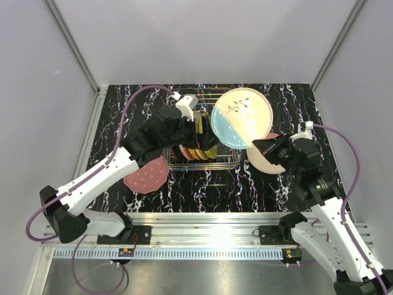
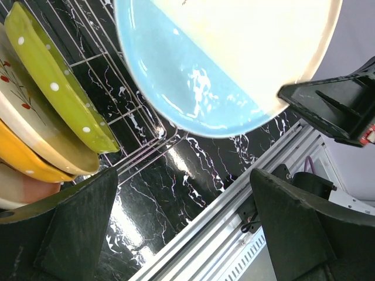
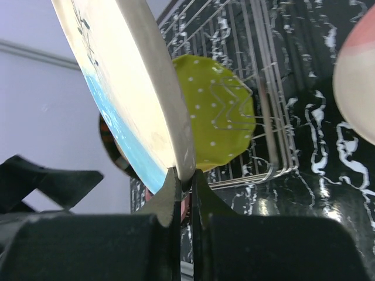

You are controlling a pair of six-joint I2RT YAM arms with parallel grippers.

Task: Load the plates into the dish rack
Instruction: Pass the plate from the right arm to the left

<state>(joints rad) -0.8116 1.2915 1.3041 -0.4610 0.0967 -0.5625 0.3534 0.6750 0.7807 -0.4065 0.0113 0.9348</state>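
The right arm (image 1: 325,209) holds up a big plate (image 1: 242,117). The right jaws are shut on its rim, at the bottom edge (in the right wrist view the rim sits squeezed between the two black tips). The big plate is in the air, over the right end of the rack (image 1: 227,161) and tipped up on its edge. It is half light blue and half cream, and the cream half has a little twig drawn on it.

The left arm (image 1: 104,175) reaches over to the middle of the rack. The left jaws are wide open and hold nothing. In the left wrist view they point down past the rack at the table (image 1: 202,190), with the blue side of the big plate just above them.

Some plates stand in the rack, side by side on their edges. The green plate (image 2: 58,82) has white dots and is the one nearest the big plate. Next comes a cream plate (image 2: 17,111) with small red marks, then an orange plate (image 2: 23,161).

Two more plates lie flat on the table — a pink plate (image 1: 147,174) with white dots just left of the rack, and a cream-and-pink plate (image 1: 263,161) just right of it, partly under the right arm.
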